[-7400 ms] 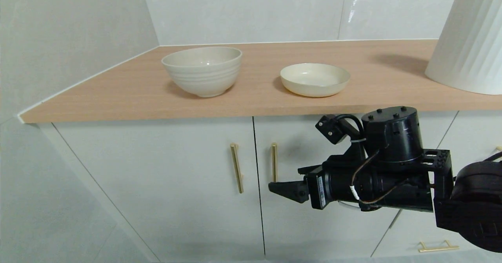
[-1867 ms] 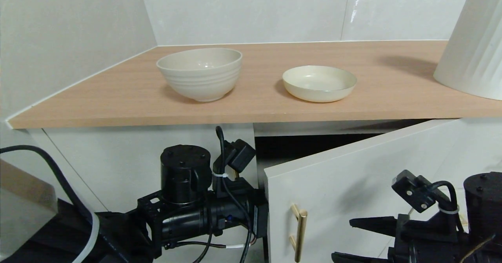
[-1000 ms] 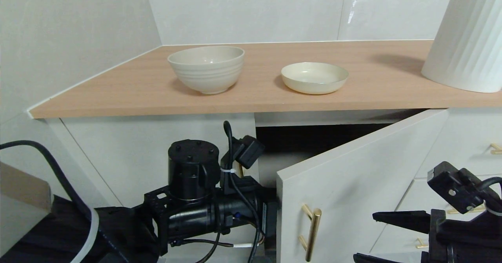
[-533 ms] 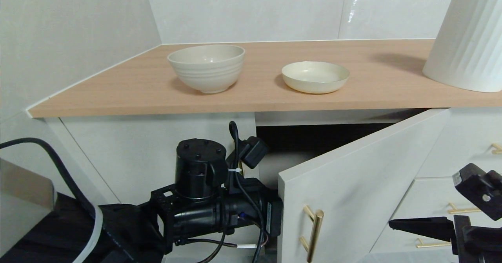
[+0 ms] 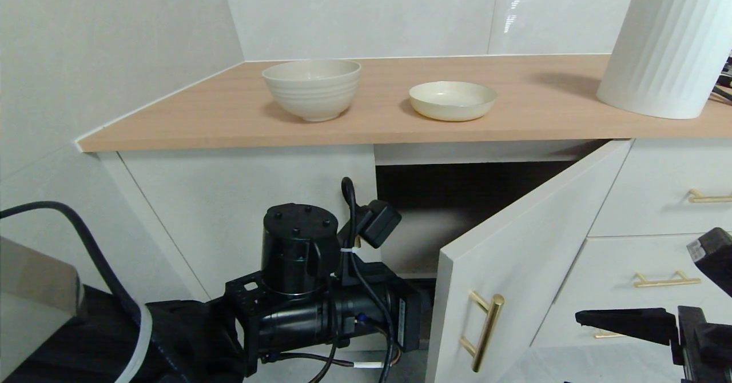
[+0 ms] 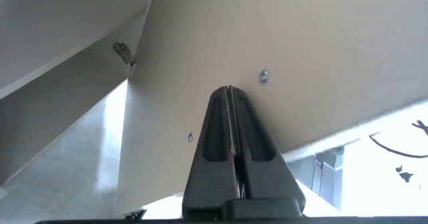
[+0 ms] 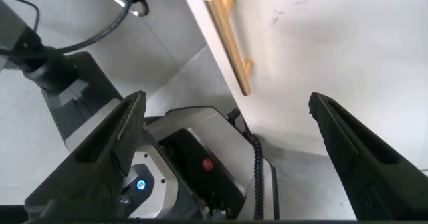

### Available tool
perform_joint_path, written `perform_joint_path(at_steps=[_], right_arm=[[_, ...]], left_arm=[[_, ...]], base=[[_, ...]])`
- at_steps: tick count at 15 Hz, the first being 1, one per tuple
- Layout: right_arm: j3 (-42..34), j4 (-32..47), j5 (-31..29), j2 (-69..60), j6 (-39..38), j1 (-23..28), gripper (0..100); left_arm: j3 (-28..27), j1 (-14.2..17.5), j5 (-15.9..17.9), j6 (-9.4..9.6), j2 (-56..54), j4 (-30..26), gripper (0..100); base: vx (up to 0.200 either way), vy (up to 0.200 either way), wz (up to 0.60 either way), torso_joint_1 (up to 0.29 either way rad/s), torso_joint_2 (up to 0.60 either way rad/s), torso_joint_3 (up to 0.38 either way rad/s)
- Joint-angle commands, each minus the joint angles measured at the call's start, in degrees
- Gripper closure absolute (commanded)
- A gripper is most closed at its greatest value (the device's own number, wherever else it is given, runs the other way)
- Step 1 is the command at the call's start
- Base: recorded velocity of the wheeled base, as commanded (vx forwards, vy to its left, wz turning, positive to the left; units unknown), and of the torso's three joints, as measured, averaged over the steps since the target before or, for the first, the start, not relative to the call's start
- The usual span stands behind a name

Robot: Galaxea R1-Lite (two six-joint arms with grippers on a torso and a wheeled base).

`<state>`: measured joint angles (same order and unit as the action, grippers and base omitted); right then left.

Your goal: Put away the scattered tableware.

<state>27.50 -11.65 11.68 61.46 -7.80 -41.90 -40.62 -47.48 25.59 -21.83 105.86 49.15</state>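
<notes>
The left gripper [image 6: 229,93], pinched shut and empty, seems to press on the door [image 5: 517,240], lower right, from inside. Push slowly till it swings wide. The right gripper [image 7: 227,100] gapes empty.

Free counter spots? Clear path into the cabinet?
Bare countertop left of the bowl up to the wall, and between the dish and the ribbed white container. Bowl-dish gap is tighter. The cabinet opening above the left arm looks passable; lower down, the arm crowds the door's edge.
</notes>
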Motion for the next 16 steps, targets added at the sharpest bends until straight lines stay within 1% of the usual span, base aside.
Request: perform_joint_path(at_steps=[1, 3, 4, 6, 8, 10, 16], right_arm=[[0.10, -0.04, 0.01, -0.64, 0.16, -0.02, 0], [0.10, -0.04, 0.01, -0.64, 0.16, -0.02, 0], [0.10, -0.04, 0.01, -0.64, 0.16, -0.02, 0], [0.10, -0.04, 0.01, -0.56, 0.16, -0.02, 0], [0.10, -0.04, 0.19, -0.56, 0.16, -0.11, 0], [0.10, -0.04, 0.19, -1.08, 0.16, -0.11, 0], [0.10, -0.04, 0.27, -1.79, 0.16, -0.46, 0]], left_arm=[[-0.34, -0.51, 0.16, 0.04, 0.57, -0.02, 100], [-0.34, -0.51, 0.08, 0.04, 0.66, -0.02, 100], [-0.51, -0.51, 0.08, 0.04, 0.92, -0.02, 100], [-2.89, -0.51, -0.28, -0.23, 2.86, -0.11, 100], [-4.91, -0.33, -0.28, -0.23, 4.53, -0.81, 100], [-6.40, -0.33, -0.28, -0.23, 4.97, -3.71, 100], [-7.11, -0.24, -0.36, -0.23, 5.32, -4.33, 100]], base=[[0.000, 0.000, 0.00, 0.000, 0.00, 0.000], [0.000, 0.000, 0.00, 0.000, 0.00, 0.000], [-0.200, 0.000, 0.00, 0.002, 0.00, 0.002], [-0.200, 0.000, 0.00, 0.005, 0.00, 0.005], [0.000, 0.000, 0.00, 0.000, 0.00, 0.000], [0.000, 0.000, 0.00, 0.000, 0.00, 0.000], [0.000, 0.000, 0.00, 0.000, 0.00, 0.000]])
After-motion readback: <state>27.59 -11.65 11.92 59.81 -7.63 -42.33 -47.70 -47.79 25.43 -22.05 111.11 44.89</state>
